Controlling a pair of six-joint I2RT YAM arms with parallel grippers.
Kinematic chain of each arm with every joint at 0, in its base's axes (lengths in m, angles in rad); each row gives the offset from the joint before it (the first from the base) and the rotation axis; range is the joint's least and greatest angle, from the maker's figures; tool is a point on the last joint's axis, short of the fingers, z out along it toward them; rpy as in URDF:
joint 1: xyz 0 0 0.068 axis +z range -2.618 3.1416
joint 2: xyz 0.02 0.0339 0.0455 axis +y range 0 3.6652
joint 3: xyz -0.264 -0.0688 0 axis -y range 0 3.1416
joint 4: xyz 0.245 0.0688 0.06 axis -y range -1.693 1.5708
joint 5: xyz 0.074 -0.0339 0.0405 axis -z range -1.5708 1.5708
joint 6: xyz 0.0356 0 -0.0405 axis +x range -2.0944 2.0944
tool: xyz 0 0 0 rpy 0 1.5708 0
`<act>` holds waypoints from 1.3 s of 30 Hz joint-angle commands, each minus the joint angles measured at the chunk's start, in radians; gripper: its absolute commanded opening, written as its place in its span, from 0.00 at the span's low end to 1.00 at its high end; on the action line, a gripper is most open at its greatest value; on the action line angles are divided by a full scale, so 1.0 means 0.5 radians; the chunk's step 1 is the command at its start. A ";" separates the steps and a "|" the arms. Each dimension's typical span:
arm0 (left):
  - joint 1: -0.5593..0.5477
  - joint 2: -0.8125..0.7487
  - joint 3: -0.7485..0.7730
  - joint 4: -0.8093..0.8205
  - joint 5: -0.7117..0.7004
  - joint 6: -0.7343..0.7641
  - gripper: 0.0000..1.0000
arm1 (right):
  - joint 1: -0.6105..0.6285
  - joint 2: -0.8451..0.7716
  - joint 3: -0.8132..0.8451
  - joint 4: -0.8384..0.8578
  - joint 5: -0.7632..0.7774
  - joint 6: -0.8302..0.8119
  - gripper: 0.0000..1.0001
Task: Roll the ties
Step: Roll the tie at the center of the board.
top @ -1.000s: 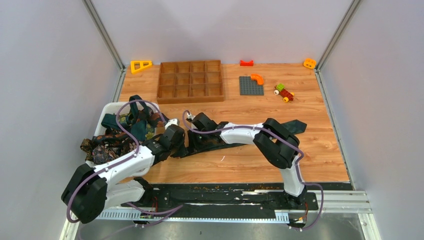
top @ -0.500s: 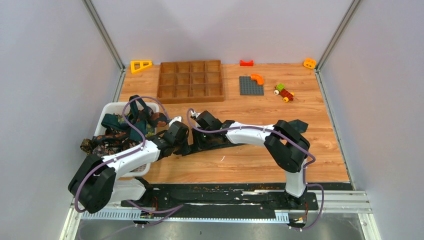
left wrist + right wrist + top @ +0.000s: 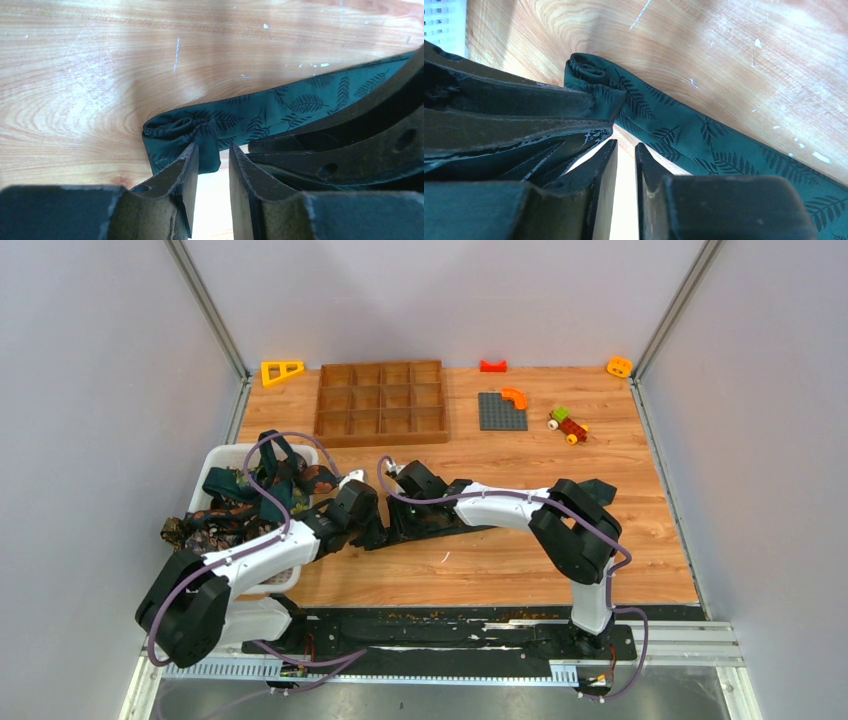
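A dark teal tie with a fern print [image 3: 445, 527] lies across the wooden table under my right arm. In the left wrist view the tie [image 3: 280, 107] ends in a small rolled-up fold [image 3: 167, 131]. My left gripper [image 3: 213, 150] is almost shut, with a flap of that fold between its tips. It shows in the top view [image 3: 375, 533]. My right gripper [image 3: 625, 145] sits beside the tie [image 3: 684, 130], nearly shut with a thin slit and nothing in it. It faces the left fingers [image 3: 514, 95] close up. More ties, brown patterned [image 3: 225, 525] and teal, fill the white basket [image 3: 222, 455].
A wooden compartment tray [image 3: 380, 402] stands at the back. A grey baseplate [image 3: 497, 412], a small toy car [image 3: 568, 425], a yellow triangle [image 3: 282, 370], a red piece [image 3: 493, 365] and an orange piece [image 3: 619, 366] lie along the back. Grey walls close in both sides.
Both grippers have shifted a little to the right along the tie since one second ago. They have moved only slightly in the last half second.
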 commanded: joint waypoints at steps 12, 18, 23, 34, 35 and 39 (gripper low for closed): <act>0.030 -0.209 -0.108 0.106 -0.089 -0.113 0.10 | -0.013 -0.043 0.077 0.135 -0.124 0.058 0.27; 0.040 -0.313 -0.132 0.077 -0.136 -0.102 0.02 | -0.014 -0.046 0.059 0.219 -0.195 0.097 0.27; 0.047 -0.372 -0.138 0.084 -0.140 -0.101 0.00 | -0.017 -0.020 0.080 0.260 -0.234 0.138 0.29; 0.065 -0.516 -0.128 -0.033 -0.226 -0.057 0.01 | -0.016 0.102 0.216 0.200 -0.208 0.179 0.33; 0.066 -0.535 -0.127 -0.061 -0.240 -0.048 0.03 | -0.016 0.113 0.231 0.181 -0.198 0.178 0.33; 0.070 -0.602 -0.122 -0.112 -0.286 -0.017 0.13 | -0.015 0.147 0.279 0.104 -0.159 0.169 0.31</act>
